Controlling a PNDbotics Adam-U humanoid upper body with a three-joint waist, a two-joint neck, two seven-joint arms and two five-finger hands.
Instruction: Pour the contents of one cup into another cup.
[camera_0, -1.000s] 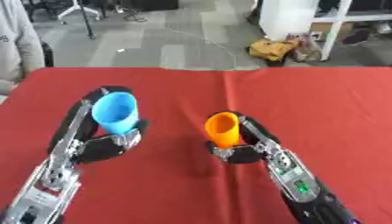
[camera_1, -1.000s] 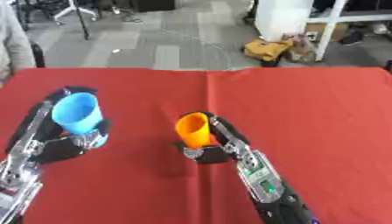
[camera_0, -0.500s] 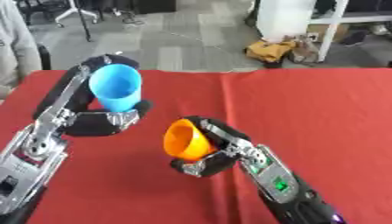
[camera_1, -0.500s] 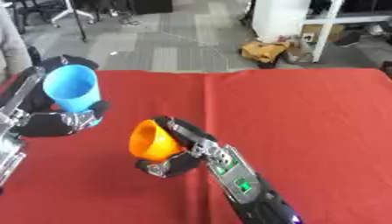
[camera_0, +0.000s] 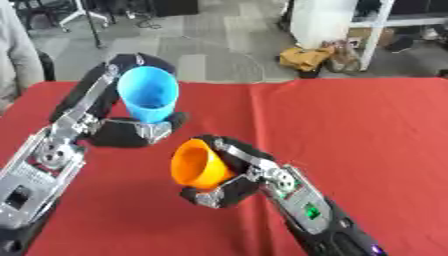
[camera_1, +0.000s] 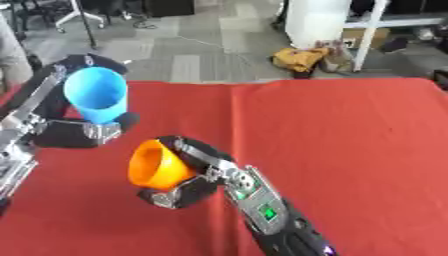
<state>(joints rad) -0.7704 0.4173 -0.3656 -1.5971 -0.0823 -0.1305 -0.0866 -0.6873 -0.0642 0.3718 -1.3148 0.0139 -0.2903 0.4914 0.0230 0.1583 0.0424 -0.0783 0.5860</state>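
A blue cup (camera_0: 149, 95) is held above the red table (camera_0: 359, 130), mouth tipped toward the camera, with my left hand (camera_0: 131, 131) curled round its lower part. An orange cup (camera_0: 199, 164) sits lower and to the right, tilted with its mouth facing left and toward the blue cup. My right hand (camera_0: 234, 177) is wrapped round the orange cup from behind and below. The two cups are apart, the orange one just below and right of the blue one. What is inside either cup cannot be made out.
The red table's far edge (camera_0: 350, 80) runs across the upper part of the view. Beyond it are a grey floor, a yellow bag (camera_0: 308, 59), a white post (camera_0: 372, 35) and chair legs. A person's sleeve (camera_0: 16, 55) shows at the far left edge.
Both cups were lifted from upright. The orange cup has moved left and tipped its mouth leftward; the blue cup has risen and tilted toward the camera. The hands have drawn closer together.
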